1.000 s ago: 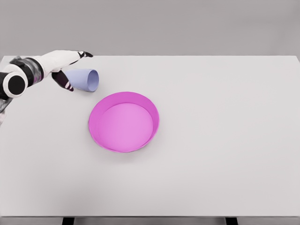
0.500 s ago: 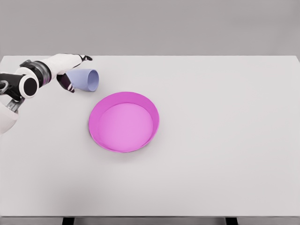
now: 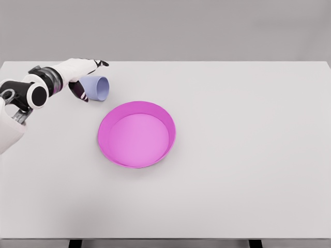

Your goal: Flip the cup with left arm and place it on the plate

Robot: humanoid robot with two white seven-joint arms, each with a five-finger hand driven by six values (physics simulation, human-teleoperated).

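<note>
**Left hand at the tipped cup, plate waiting nearby**

Look first at the fingers (image 3: 99,63) of your left hand (image 3: 78,72): the dark-tipped ones reach out over the top of the cup (image 3: 96,88), while the thumb (image 3: 80,92) curls down along the cup's near left side. The fingers sit spread around the closed end of the cup, above it and below it, so they bracket it. You cannot tell from this view whether they actually press on the cup or only sit just beside it, so treat the grip as unconfirmed.

The cup is pale lavender and lies on its side on the table (image 3: 248,155), its open mouth turned to the right and slightly toward you. Its closed end is tucked in behind the hand. It rests in the far left part of the table, not on the plate.

Moving outward, the white wrist and forearm run back to the left, past a black round joint (image 3: 37,94), and the arm leaves the picture at the left edge.

The plate (image 3: 106,124) is bright magenta with a raised rim, and it sits on the table down and to the right of the cup, near it but not touching. It holds nothing.

The table is a plain light grey surface that fills most of the view, with a grey wall behind it.
</note>
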